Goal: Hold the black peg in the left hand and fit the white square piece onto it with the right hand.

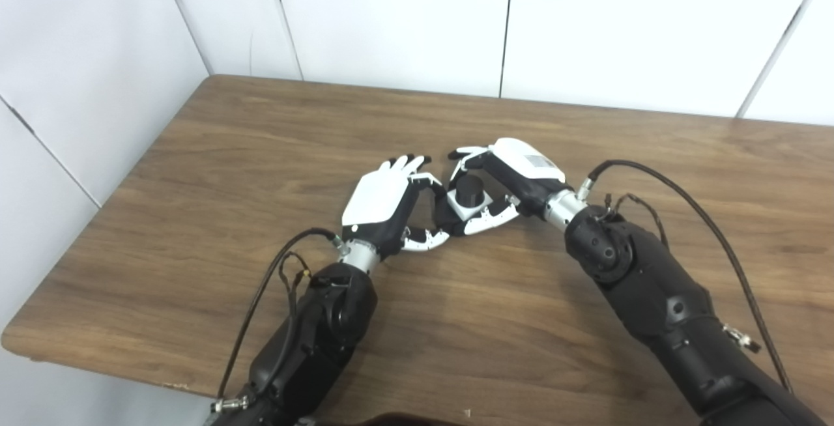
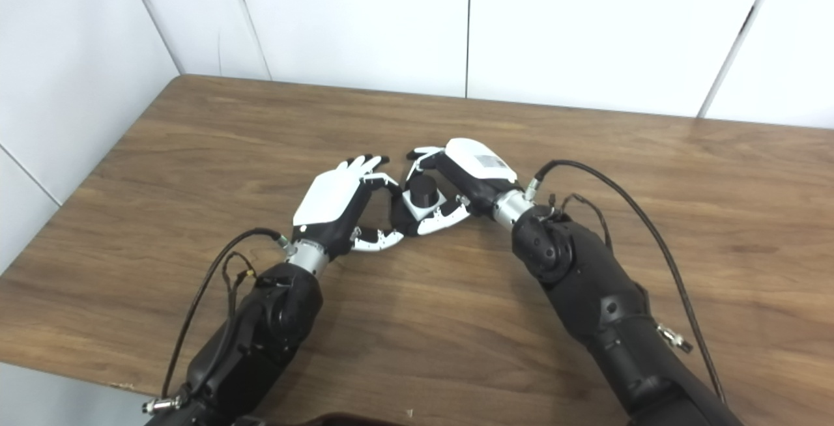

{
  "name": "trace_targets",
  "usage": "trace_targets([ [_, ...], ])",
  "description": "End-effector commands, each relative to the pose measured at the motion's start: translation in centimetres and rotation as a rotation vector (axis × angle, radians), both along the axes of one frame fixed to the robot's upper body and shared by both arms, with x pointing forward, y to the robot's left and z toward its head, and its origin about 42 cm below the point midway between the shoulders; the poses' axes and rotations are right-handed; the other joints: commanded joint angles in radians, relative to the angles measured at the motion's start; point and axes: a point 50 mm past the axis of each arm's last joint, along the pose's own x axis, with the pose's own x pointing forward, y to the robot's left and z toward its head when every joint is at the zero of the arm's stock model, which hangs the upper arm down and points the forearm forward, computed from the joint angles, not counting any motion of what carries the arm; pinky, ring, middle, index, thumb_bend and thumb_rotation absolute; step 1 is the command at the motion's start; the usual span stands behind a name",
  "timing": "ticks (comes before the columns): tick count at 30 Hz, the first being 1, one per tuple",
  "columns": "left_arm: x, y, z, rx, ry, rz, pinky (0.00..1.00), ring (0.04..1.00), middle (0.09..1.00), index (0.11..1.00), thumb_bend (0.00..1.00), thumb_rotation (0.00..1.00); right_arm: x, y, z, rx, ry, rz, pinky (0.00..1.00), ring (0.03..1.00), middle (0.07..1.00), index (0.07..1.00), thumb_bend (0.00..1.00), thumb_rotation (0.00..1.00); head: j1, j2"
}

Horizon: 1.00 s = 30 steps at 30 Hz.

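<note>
The black peg [image 1: 469,189] stands up through the white square piece [image 1: 466,209] at the middle of the wooden table [image 1: 260,152]. My right hand [image 1: 515,175] is partly open around the white square piece, with fingers over its far side and the thumb on its near side. My left hand [image 1: 384,201] is right beside it on the left. One finger curls to the piece's left edge and the thumb reaches under it, pinching the peg's dark lower part [image 1: 451,220]. The other left fingers [image 1: 407,164] stay stretched out. The two hands touch.
White wall panels [image 1: 391,15] stand behind the table's far edge and along its left side. The table's front edge [image 1: 98,364] is near the left arm's elbow. Black cables [image 1: 690,204] loop off both wrists.
</note>
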Motion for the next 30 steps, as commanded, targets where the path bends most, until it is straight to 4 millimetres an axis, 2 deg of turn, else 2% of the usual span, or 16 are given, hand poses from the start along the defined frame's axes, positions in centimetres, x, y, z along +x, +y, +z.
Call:
trace_targets([
  [1,-0.1,0.6,-0.5,0.022,0.017,0.006,1.0,0.974,0.945,0.493,0.52,0.08,0.6,-1.0,0.3,-0.019,-0.011,-0.058,0.9,0.878,0.882,0.825,0.82,0.27,0.001,0.001],
  [9,0.1,0.6,-0.4,0.025,0.017,0.01,1.0,0.971,0.948,0.493,0.52,0.08,0.3,-1.0,0.5,-0.003,-0.007,-0.088,0.88,0.909,0.923,0.928,0.86,0.33,-0.005,0.0],
  [13,0.1,0.6,-0.4,0.025,0.01,0.006,1.0,0.966,0.946,0.493,0.52,0.08,0.2,-1.3,0.8,-0.021,0.013,-0.1,0.87,0.928,0.956,0.992,0.92,0.39,-0.006,0.0],
  [18,0.2,0.6,-0.4,0.029,0.01,0.006,0.99,0.962,0.945,0.493,0.52,0.08,0.3,-1.5,1.1,-0.043,0.039,-0.107,0.86,0.944,0.99,1.0,0.99,0.44,-0.006,-0.001],
  [30,0.3,0.9,-0.4,0.034,0.014,0.009,0.99,0.96,0.946,0.493,0.52,0.08,0.5,-1.9,1.5,-0.057,0.049,-0.114,0.87,0.95,0.998,1.0,1.0,0.45,-0.009,0.001],
])
